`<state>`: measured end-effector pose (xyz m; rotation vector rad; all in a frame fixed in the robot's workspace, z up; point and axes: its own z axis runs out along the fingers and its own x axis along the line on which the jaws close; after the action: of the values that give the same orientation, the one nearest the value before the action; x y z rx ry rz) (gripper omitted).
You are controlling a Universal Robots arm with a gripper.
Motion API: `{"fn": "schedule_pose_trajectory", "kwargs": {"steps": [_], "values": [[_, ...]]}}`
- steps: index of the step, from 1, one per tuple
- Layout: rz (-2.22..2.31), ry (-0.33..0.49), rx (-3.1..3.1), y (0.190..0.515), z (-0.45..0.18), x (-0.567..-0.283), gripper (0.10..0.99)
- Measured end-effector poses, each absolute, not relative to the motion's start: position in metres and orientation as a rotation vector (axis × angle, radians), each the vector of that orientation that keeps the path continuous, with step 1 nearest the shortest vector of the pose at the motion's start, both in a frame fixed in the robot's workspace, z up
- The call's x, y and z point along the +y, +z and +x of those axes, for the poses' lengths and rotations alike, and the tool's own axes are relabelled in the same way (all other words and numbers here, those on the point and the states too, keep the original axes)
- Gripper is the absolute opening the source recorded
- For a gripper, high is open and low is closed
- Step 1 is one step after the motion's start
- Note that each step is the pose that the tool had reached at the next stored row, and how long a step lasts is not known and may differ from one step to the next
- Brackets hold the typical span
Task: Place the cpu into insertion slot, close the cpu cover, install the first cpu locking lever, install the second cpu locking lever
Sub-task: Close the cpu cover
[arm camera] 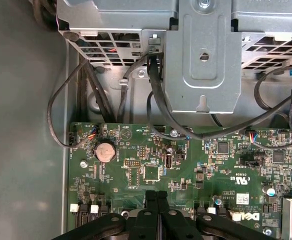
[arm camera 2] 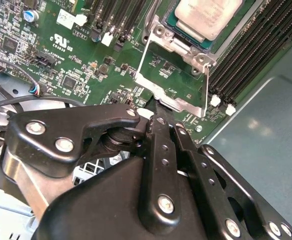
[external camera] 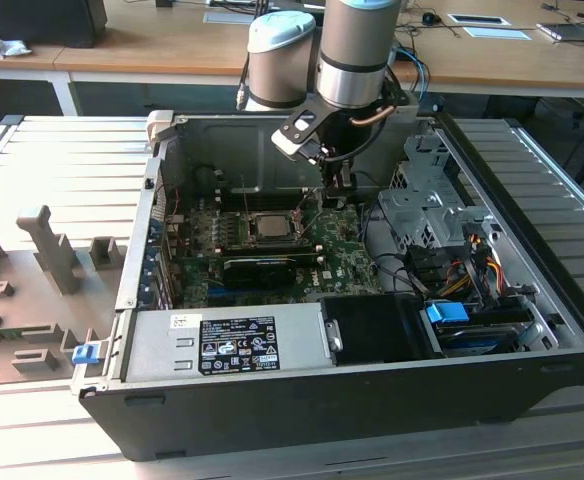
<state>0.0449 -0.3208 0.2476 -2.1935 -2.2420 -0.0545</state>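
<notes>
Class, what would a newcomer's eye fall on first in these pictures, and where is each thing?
The grey robot arm reaching down into the open computer case dominates the exterior view. In the second wrist view, the silvery cpu lies seated on the green motherboard, the cpu cover is swung open, and the black pincer hangs shut beside the cover's edge.

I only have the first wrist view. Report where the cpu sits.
Observer: In the second wrist view the cpu lies flat in the insertion slot, silvery top up.
Operator: Give me the cpu cover's state.
Observer: The cpu cover is open, hinged away from the cpu; green board shows through its cut-out.
Operator: Now place the gripper against it.
Observer: The gripper has its tip at the cover's free edge, on the side away from the cpu. I cannot tell whether it touches.
</notes>
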Motion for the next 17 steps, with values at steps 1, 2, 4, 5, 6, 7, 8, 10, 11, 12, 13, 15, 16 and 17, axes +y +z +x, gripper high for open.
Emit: {"fn": "schedule_pose_trajectory", "kwargs": {"steps": [1,2,4,5,6,7,8,10,11,12,13,15,16,17], "values": [[-2.193,-0.055,-2.242,0.2476,0.0447,-0.3207,0.106],[-2.193,-0.055,-2.242,0.2477,0.0441,-0.3208,0.106],[-2.193,-0.054,-2.242,0.2477,0.0436,-0.3208,0.106],[-2.193,-0.054,-2.242,0.2477,0.0435,-0.3208,0.106],[-2.193,-0.054,-2.242,0.2477,0.0432,-0.3208,0.106],[-2.193,-0.054,-2.242,0.2476,0.0429,-0.3208,0.106],[-2.193,-0.055,-2.242,0.2476,0.0427,-0.3208,0.106],[-2.193,-0.055,-2.242,0.2476,0.0425,-0.3208,0.106],[-2.193,-0.055,-2.242,0.2476,0.0424,-0.3208,0.106],[-2.193,-0.055,-2.242,0.2476,0.0422,-0.3208,0.106],[-2.193,-0.055,-2.242,0.2476,0.0421,-0.3208,0.106],[-2.193,-0.055,-2.242,0.2477,0.0409,-0.3208,0.106],[-2.193,-0.054,-2.242,0.2477,0.0408,-0.3208,0.106],[-2.193,-0.054,-2.242,0.2477,0.0407,-0.3208,0.106]]}}
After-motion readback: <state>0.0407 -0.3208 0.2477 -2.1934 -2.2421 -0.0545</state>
